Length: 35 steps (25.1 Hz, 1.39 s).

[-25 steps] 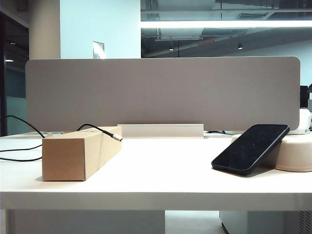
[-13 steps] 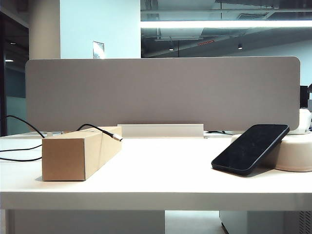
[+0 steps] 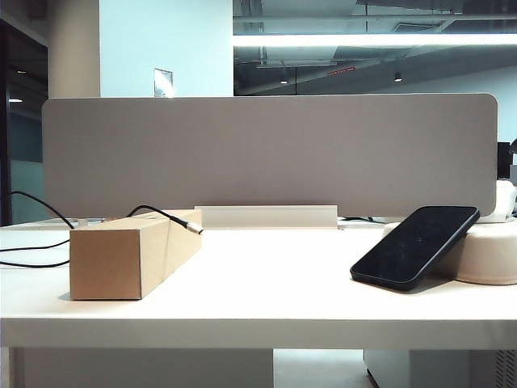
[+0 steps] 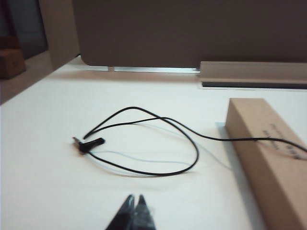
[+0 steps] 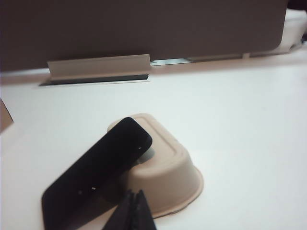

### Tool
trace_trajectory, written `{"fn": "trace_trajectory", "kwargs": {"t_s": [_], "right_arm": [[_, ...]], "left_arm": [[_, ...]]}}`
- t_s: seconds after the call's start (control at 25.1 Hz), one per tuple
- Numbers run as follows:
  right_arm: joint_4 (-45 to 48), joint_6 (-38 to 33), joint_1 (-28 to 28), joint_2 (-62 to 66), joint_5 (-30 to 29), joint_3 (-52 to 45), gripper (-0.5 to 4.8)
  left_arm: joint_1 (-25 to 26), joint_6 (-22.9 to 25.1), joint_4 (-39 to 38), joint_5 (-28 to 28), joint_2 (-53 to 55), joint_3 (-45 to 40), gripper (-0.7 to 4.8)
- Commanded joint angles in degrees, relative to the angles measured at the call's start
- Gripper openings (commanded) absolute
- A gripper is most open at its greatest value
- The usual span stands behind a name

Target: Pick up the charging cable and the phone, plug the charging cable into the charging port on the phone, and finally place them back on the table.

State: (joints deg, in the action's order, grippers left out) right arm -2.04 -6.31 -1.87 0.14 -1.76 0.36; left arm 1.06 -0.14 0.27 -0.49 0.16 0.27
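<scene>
The charging cable (image 3: 153, 211) runs over the cardboard box (image 3: 133, 253), its silver-tipped plug (image 3: 194, 229) sticking out past the box's top. In the left wrist view the charging cable (image 4: 158, 143) loops on the white table (image 4: 48, 182) and crosses the box (image 4: 273, 153). My left gripper (image 4: 135, 197) is shut and empty, short of the loop. The black phone (image 3: 416, 245) leans tilted on an upturned cream tray (image 3: 493, 255). My right gripper (image 5: 135, 192) is shut and empty, just in front of the phone (image 5: 96, 175) and the tray (image 5: 168, 172). The charging port is not visible. Neither gripper appears in the exterior view.
A grey partition panel (image 3: 266, 153) runs along the back of the table (image 3: 266, 283), with a pale metal bracket (image 3: 266, 216) at its foot. The table's thick front edge (image 3: 258, 333) faces the exterior camera.
</scene>
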Motion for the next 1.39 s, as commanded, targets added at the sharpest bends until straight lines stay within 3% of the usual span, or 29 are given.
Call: {"fn": "trace_trajectory", "kwargs": {"t_s": [0.04, 0.48, 0.68, 0.91, 1.39], "right_arm": [[0.59, -1.73, 0.00, -0.09, -0.33, -0.33, -0.01], [-1.01, -2.80, -2.29, 0.00, -2.40, 0.68, -0.01], [-7.52, -3.43, -5.97, 0.09, -1.60, 4.52, -0.01], [-11.32, -8.94, -6.58, 2.82, -0.94, 9.94, 0.00], [-11.89, -10.97, -6.71, 15.98, -3.56, 18.23, 0.01]], "left_arm": [[-0.04, -3.48, 4.55, 5.42, 0.07, 0.33, -0.06], [-0.07, -3.76, 9.22, 13.46, 0.07, 1.25, -0.06], [-0.09, -3.82, 8.11, 13.84, 0.17, 3.04, -0.06], [-0.09, -6.10, 7.91, 13.81, 2.84, 7.52, -0.06], [-0.09, -6.08, 8.00, 13.86, 14.69, 15.91, -0.06]]}}
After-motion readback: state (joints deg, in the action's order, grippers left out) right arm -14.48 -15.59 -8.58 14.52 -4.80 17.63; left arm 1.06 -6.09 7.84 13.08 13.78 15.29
